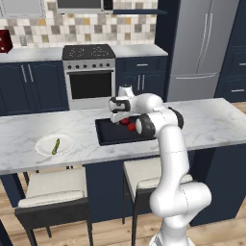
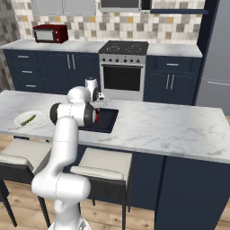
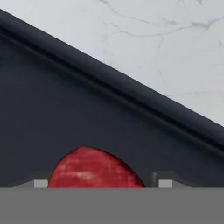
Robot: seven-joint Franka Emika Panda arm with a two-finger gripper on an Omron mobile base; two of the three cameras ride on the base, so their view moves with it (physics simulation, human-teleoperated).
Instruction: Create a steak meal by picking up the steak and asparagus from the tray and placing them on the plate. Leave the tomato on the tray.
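Note:
In the hand view the mottled dark-red steak (image 3: 94,168) lies on the black tray (image 3: 65,109), and my gripper (image 3: 103,183) stands open astride it, one fingertip close on each side. From the left base view the gripper (image 1: 118,120) reaches down into the tray (image 1: 106,134) at the steak (image 1: 124,122). The brighter red tomato (image 1: 131,127) sits right beside the steak. The yellow-green asparagus (image 1: 55,146) lies on the white plate (image 1: 44,145) at the counter's left. The right base view shows the plate (image 2: 38,120), the asparagus (image 2: 28,120) and the tray (image 2: 107,121).
The marble counter (image 1: 211,120) stretches to the right of the tray. The small white shape just behind the tray is part of my arm. Two stools (image 1: 53,190) are tucked under the counter's near edge. The stove (image 1: 89,72) and fridge (image 1: 202,48) line the far wall.

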